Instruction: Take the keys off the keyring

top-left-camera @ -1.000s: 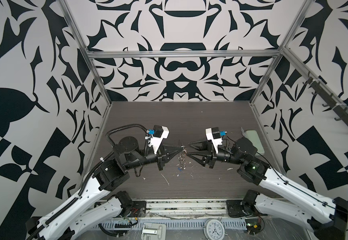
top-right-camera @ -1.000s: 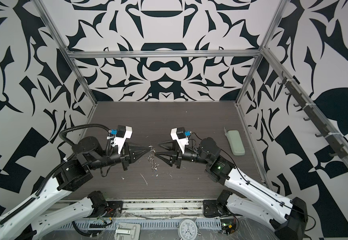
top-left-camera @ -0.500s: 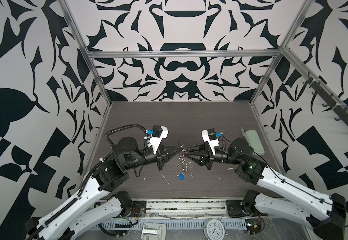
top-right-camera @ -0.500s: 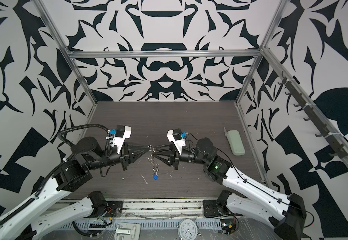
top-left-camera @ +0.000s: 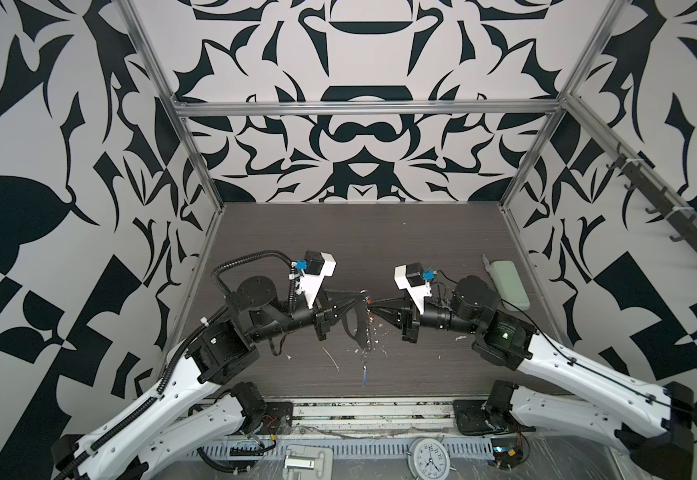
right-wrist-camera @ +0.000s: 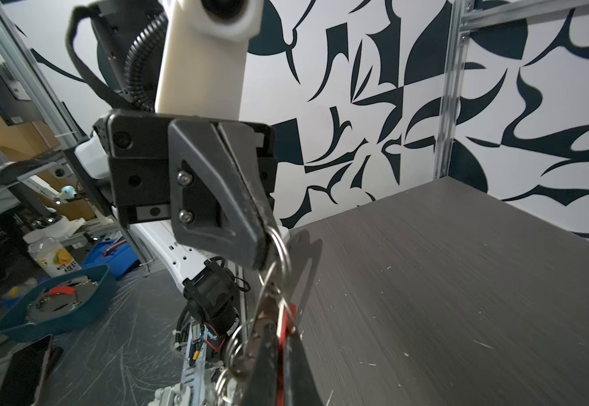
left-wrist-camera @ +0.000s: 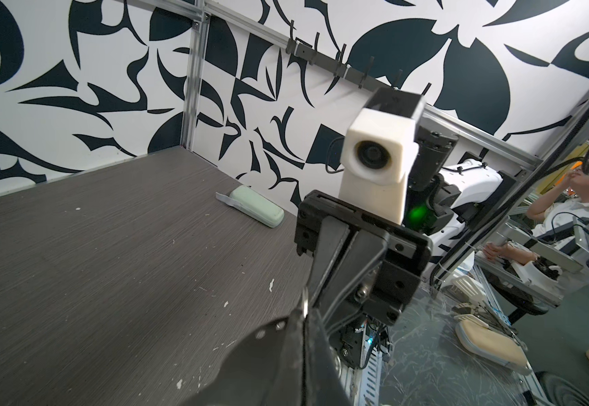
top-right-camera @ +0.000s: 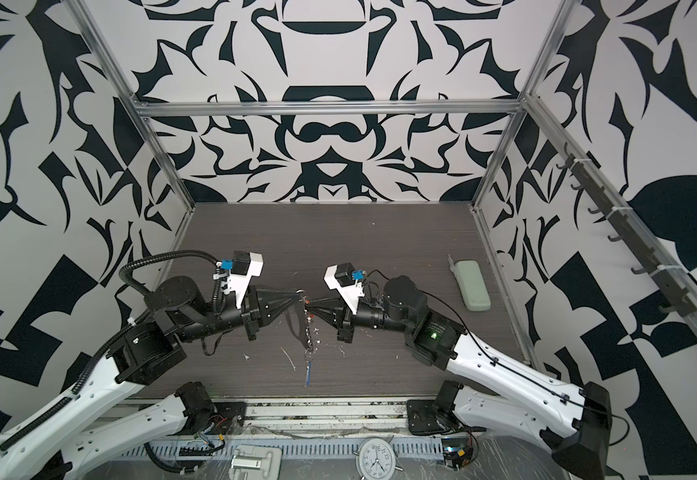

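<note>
The place is a robotics lab, arranged as a test cell. A dark wood-grain tabletop [top-left-camera: 359, 241] is boxed in by an aluminium frame [top-left-camera: 363, 109] carrying black-and-white patterned panels [top-left-camera: 363, 54]. A pair of robot arms [top-left-camera: 172, 386] is mounted at its front edge, and a clock [top-left-camera: 427, 456] lies before them. Past the frame, the wrist views show a seated person [left-wrist-camera: 574, 214], plastic sheeting [right-wrist-camera: 110, 351] over the surroundings, and a blue bin [right-wrist-camera: 40, 327] of odds and ends.
</note>
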